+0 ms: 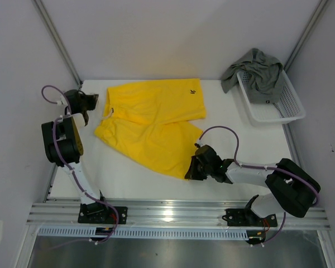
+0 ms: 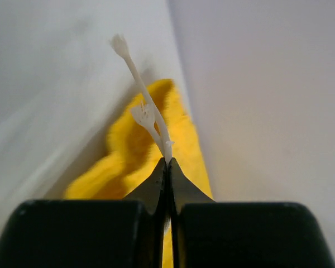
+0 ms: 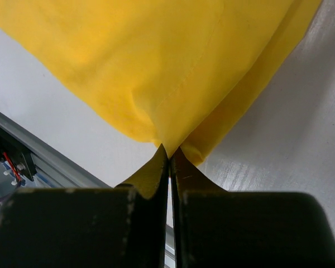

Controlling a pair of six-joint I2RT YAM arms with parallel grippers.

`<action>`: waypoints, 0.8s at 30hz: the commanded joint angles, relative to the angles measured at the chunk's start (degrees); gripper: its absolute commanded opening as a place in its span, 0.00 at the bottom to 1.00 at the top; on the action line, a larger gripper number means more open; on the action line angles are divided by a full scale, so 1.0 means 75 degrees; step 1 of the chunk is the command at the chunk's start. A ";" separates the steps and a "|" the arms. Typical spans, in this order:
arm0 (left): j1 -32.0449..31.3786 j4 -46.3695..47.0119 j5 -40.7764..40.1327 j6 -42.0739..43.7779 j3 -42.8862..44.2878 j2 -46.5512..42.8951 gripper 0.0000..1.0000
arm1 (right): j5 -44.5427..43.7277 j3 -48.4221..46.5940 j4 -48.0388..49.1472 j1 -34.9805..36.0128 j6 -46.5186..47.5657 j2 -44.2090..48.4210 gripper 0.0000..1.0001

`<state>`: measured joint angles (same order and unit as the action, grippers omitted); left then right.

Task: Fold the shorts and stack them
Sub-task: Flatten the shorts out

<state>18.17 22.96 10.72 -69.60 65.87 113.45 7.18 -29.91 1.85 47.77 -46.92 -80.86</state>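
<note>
At lower centre of the top view, the right gripper [image 3: 168,152] is clenching a hem corner of the yellow shorts [image 1: 151,125], which are lying spread on the white table [image 1: 240,142]. At mid-left, the left gripper [image 2: 168,162] is pinching their white drawstring [image 2: 147,106]. At upper right, the grey-green shorts [image 1: 255,68] are draping over the basket [image 1: 279,109].

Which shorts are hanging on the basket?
The grey-green shorts, draped over the back end of the white basket at the back right. The yellow shorts lie spread on the table instead.

High rear overview plus two wrist close-ups on yellow shorts [image 1: 151,128]
</note>
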 commanded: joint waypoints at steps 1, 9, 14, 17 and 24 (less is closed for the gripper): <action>-0.0419 -0.0013 0.0234 -0.0013 0.1212 0.0351 0.01 | 0.0050 -0.0184 0.0281 -0.0006 -0.0002 -0.0105 0.00; -0.0443 -0.2307 -0.0315 0.1146 0.1510 -0.0792 0.99 | 0.0003 -0.0207 0.0293 0.0123 -0.0073 -0.0094 0.00; -0.0290 -0.3003 -0.0750 0.1370 0.0349 -0.2164 0.99 | -0.0125 -0.0289 0.0141 0.0263 -0.0049 0.0093 0.00; -0.0279 -0.3389 -0.0808 0.1522 -0.0588 -0.2879 0.99 | -0.0265 -0.0301 -0.0070 0.0345 -0.0002 0.0316 0.00; -0.0279 -0.3145 -0.0949 0.1745 -0.2335 -0.4075 0.99 | -0.0465 -0.0277 -0.0679 0.0404 0.0138 0.0878 0.00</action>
<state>16.10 -0.54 4.62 -58.61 52.01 85.65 5.37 -30.37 -0.67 50.39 -46.72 -76.53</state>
